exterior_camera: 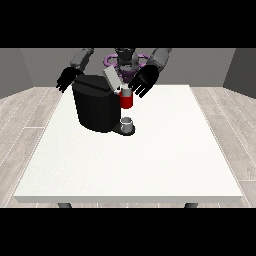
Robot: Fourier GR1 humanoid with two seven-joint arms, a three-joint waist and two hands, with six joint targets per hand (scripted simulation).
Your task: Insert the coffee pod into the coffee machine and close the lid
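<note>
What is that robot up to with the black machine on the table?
It is working at a black coffee machine on a white table. The machine's lid is tilted up, not yet closed. The hand at the view's right hovers with fingers spread just above a red thing at the machine. The hand at the view's left hangs behind the machine. A small grey thing sits on the machine's base.

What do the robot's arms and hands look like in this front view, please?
Both arms are grey, rounded segments that run from the shoulders towards the table. Each ends in a black hand: the hand at the view's left and the hand at the view's right, which shows black fingers and a thumb. No cables or markings show on them.
</note>
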